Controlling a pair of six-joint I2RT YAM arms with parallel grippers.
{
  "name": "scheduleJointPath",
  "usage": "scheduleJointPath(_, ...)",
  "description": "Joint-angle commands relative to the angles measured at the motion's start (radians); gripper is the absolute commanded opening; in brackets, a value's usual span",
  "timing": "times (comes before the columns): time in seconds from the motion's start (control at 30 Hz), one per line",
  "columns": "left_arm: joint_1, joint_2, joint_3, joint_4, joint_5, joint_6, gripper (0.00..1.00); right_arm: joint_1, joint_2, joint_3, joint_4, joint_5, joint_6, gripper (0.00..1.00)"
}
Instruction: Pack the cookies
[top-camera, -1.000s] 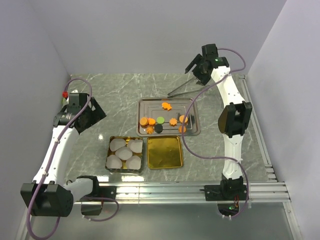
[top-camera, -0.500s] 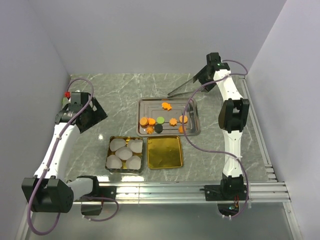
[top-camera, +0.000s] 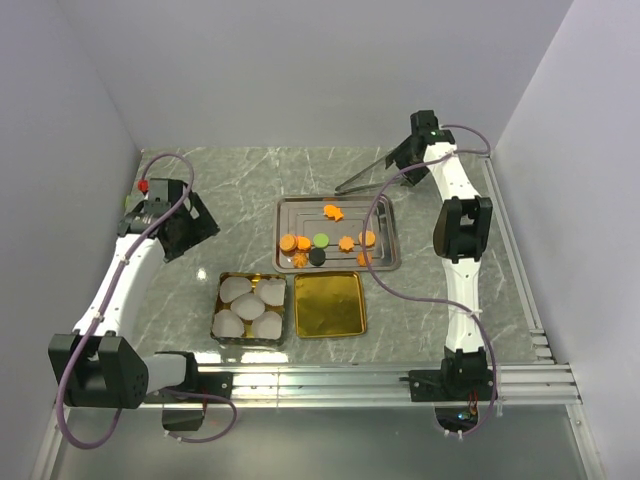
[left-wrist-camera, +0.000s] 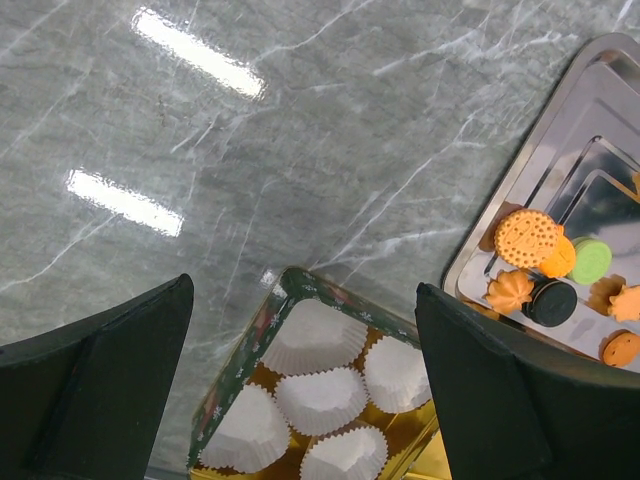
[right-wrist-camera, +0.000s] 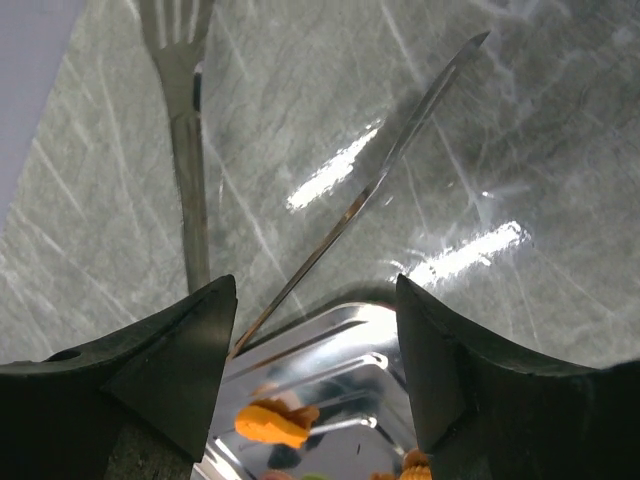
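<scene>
Left gripper (left-wrist-camera: 303, 292): fingers wide apart, holding nothing, above the marble.
Tin (left-wrist-camera: 262, 322): five white paper cups (left-wrist-camera: 318, 398) inside.
Gold lid (top-camera: 330, 305): just right of the tin.
Steel tray (top-camera: 370, 212): behind the lid.
Cookies (top-camera: 321, 240): all on the steel tray.
Tongs (right-wrist-camera: 185, 150): on the marble behind the tray.
Right gripper (right-wrist-camera: 314, 285): fingers above the tongs, not gripping them.

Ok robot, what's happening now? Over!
Left gripper open, empty. Right gripper open over tongs. Cookies on tray, none packed. Nothing in the way.
</scene>
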Motion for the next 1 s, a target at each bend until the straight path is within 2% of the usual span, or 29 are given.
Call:
scheduleJointPath(0.0, -0.009, 0.009, 0.041, 0.032, 0.019, -0.008, 0.99, -0.013, 0.044, 0.056, 0.017, 0.025, 0.012, 0.71)
scheduleJointPath(0.4, -0.028, 0.006, 0.032, 0.024, 0.014, -0.021, 0.99, -0.011, 0.109, 0.084, 0.023, 0.028, 0.021, 0.65)
scheduleJointPath(0.6, -0.040, -0.006, 0.026, 0.012, 0.005, -0.027, 0.99, -0.013, 0.141, 0.085, 0.040, 0.000, 0.050, 0.47)
scheduleJointPath(0.63, -0.043, -0.006, 0.030, 0.006, 0.002, -0.027, 0.99, -0.013, 0.144, 0.085, 0.042, -0.001, 0.051, 0.42)
scheduleJointPath(0.8, -0.052, -0.011, 0.061, -0.012, -0.001, -0.027, 0.99, -0.013, 0.138, 0.072, 0.034, -0.003, 0.035, 0.35)
scheduleJointPath(0.97, -0.078, -0.020, 0.070, -0.019, -0.001, -0.042, 1.00, -0.013, 0.120, 0.044, 0.031, -0.018, 0.009, 0.19)
